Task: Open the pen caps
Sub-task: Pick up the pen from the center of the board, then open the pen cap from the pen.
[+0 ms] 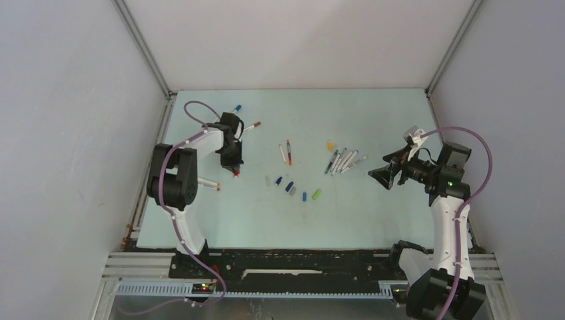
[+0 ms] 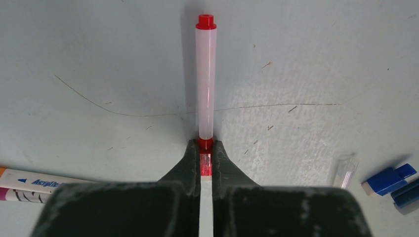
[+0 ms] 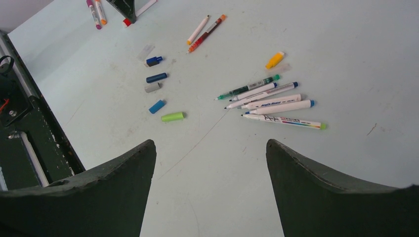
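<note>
My left gripper [image 2: 205,144] is shut on a red pen [image 2: 206,84], pinching its red collar. The pen's translucent white body runs away from the fingertips to a red end plug, low over the table. In the top view this gripper [image 1: 233,163] is at the table's left. Loose pen caps [image 3: 157,106] lie in the middle: blue ones, a grey one [image 3: 152,87], a green one [image 3: 173,116], and a yellow-orange one [image 3: 274,59] farther back. My right gripper [image 3: 211,144] stands open and empty above the table's right side [image 1: 380,177].
Several uncapped pens [image 3: 272,101] lie fanned out near the right gripper. Two more pens [image 3: 205,32] lie farther back. Capped pens [image 1: 252,126] lie around the left arm, one [image 2: 29,185] beside the left fingers. Blue caps [image 2: 388,178] and a clear one [image 2: 346,170] lie to their right.
</note>
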